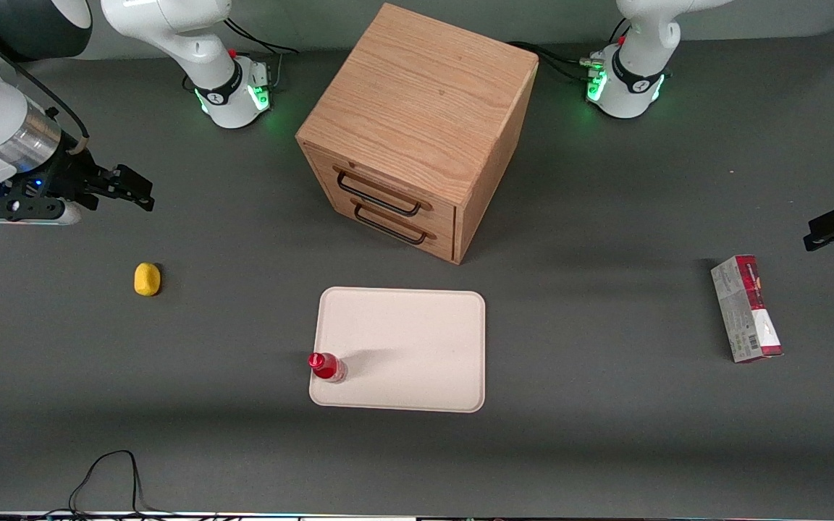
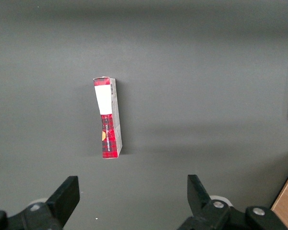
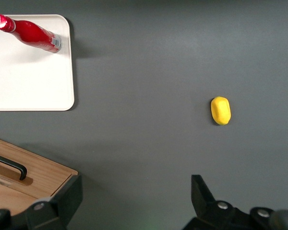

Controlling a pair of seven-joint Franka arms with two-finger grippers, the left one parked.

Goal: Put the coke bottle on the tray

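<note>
The coke bottle (image 1: 326,367), small and red with a red cap, stands upright on the pale cream tray (image 1: 417,340), at the tray's corner nearest the front camera on the working arm's side. It also shows on the tray (image 3: 29,81) in the right wrist view (image 3: 36,33). My right gripper (image 1: 131,189) is open and empty, raised above the table at the working arm's end, well away from the tray. Its fingers (image 3: 204,191) stand wide apart with bare table between them.
A wooden drawer cabinet (image 1: 417,130) with two black handles stands farther from the front camera than the tray. A yellow lemon-shaped object (image 1: 147,278) lies below the gripper. A red-and-grey carton (image 1: 746,307) lies toward the parked arm's end.
</note>
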